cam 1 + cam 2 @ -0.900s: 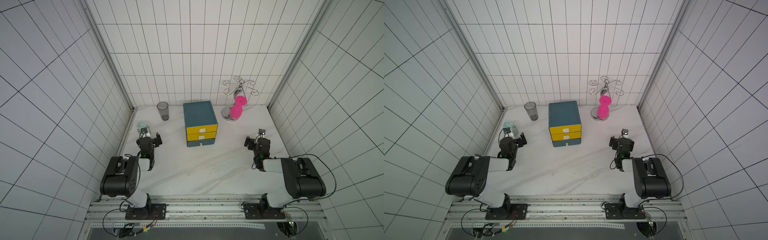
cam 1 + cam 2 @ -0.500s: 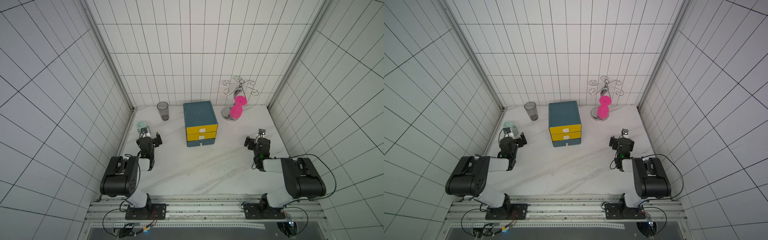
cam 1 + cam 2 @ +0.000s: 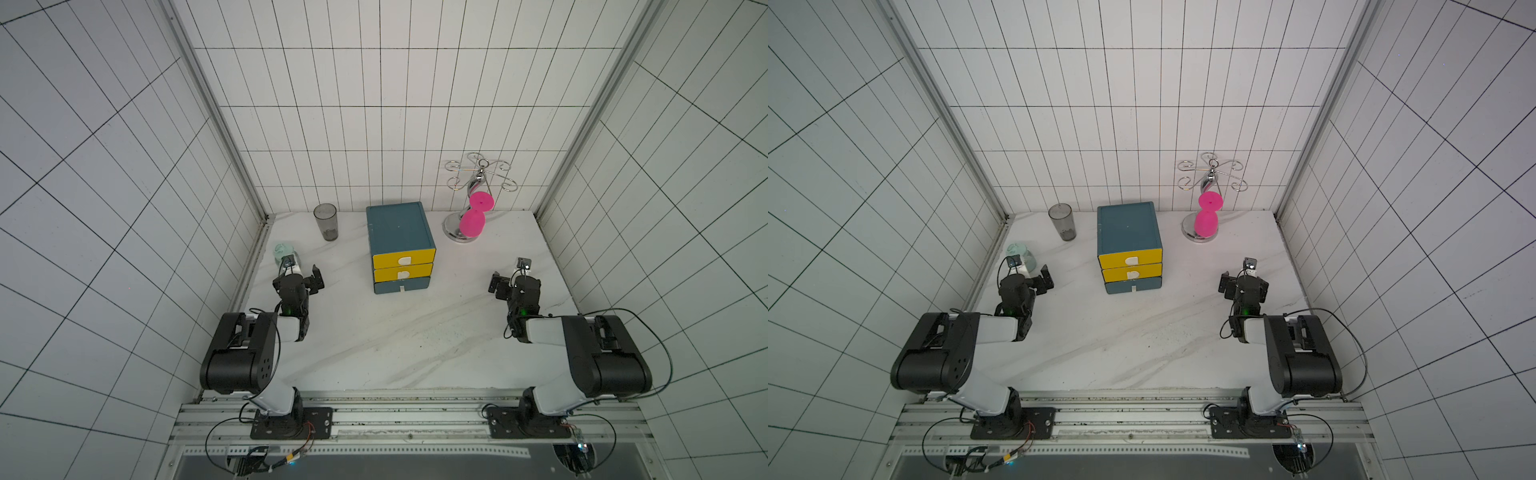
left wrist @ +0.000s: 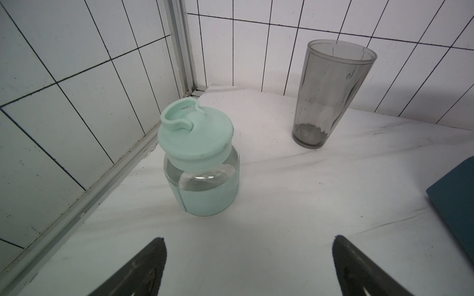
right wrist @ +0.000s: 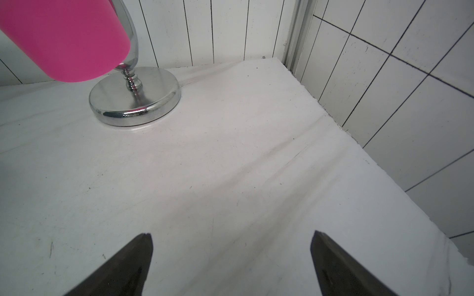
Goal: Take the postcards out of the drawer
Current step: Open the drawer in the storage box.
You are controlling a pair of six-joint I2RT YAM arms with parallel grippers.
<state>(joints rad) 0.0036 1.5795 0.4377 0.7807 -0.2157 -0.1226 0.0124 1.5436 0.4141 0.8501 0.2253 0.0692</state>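
Nothing has moved since the earlier frames: both arms are parked, every drawer is shut, and no postcards are in sight.
We see the left claw (image 4: 248, 239) and right claw (image 5: 232, 233) both spread wide and empty, low over the counter (image 3: 395, 340), to the left and right of the drawer unit (image 3: 400, 232), which sits mid-frame in both top views. The postcards are hidden, presumably inside a drawer; which one we cannot tell. We judge the step in hand is opening a drawer. We'd hook one claw on the white tab (image 3: 404, 260) of the top yellow drawer (image 3: 386, 261), pull straight toward the frame's bottom edge, and brace the unit with the other claw so it doesn't slide.
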